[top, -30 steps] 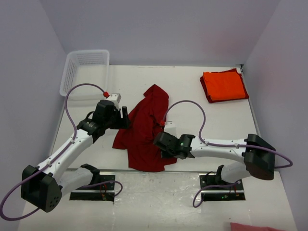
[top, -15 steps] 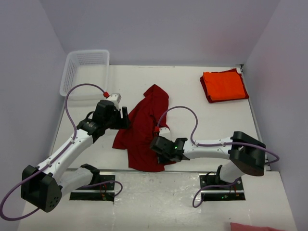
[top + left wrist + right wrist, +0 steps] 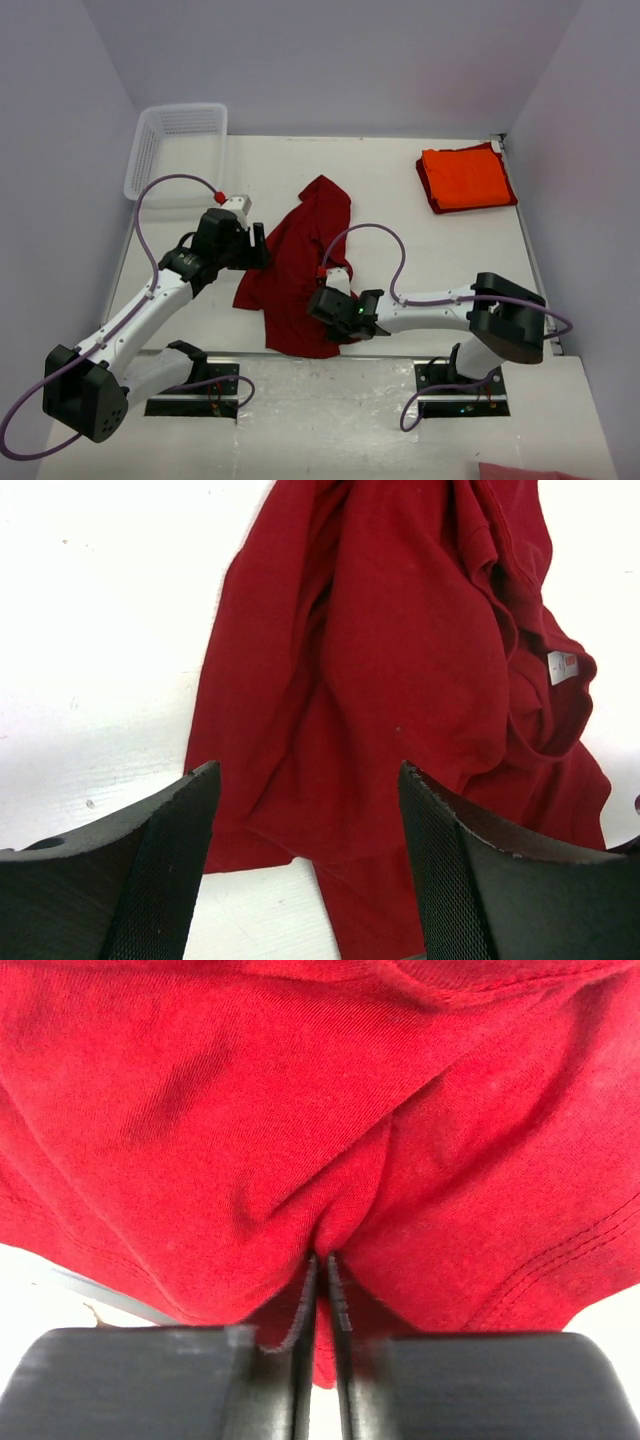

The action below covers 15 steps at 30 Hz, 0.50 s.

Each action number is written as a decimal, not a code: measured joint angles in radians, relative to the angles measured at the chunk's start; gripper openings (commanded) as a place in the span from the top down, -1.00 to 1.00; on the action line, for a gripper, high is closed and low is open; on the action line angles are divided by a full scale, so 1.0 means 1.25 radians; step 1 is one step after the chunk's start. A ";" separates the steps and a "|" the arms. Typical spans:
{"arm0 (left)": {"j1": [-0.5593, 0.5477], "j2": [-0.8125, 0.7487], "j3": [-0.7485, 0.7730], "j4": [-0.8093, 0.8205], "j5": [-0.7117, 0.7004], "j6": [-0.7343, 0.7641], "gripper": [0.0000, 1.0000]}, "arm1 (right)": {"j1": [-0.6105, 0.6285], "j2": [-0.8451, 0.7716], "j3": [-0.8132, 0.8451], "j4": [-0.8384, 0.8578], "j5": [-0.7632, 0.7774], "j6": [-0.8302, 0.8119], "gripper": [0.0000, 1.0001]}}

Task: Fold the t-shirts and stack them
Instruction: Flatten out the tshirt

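A dark crimson t-shirt (image 3: pixel 300 265) lies crumpled in the middle of the table. It fills the left wrist view (image 3: pixel 400 680) and the right wrist view (image 3: pixel 300 1110). My right gripper (image 3: pixel 322 312) is shut on a pinched fold of the crimson shirt near its lower edge; the cloth bunches between the closed jaws (image 3: pixel 322 1270). My left gripper (image 3: pixel 262 243) is open at the shirt's left side, its fingers (image 3: pixel 150 860) spread above the cloth. A bright orange t-shirt (image 3: pixel 465 177) lies folded at the back right on a folded crimson one.
A white mesh basket (image 3: pixel 175 150) stands at the back left corner. Purple cables loop over both arms. The table's front edge runs just below the crimson shirt. A bit of red cloth (image 3: pixel 525 471) shows at the bottom right.
My right gripper has moved left along the shirt's lower part, and closed on the cloth. The left arm has not moved.
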 measured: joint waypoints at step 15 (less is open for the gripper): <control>0.002 0.144 0.031 -0.049 -0.064 -0.039 -0.53 | 0.008 -0.123 0.257 -0.298 0.189 -0.047 1.00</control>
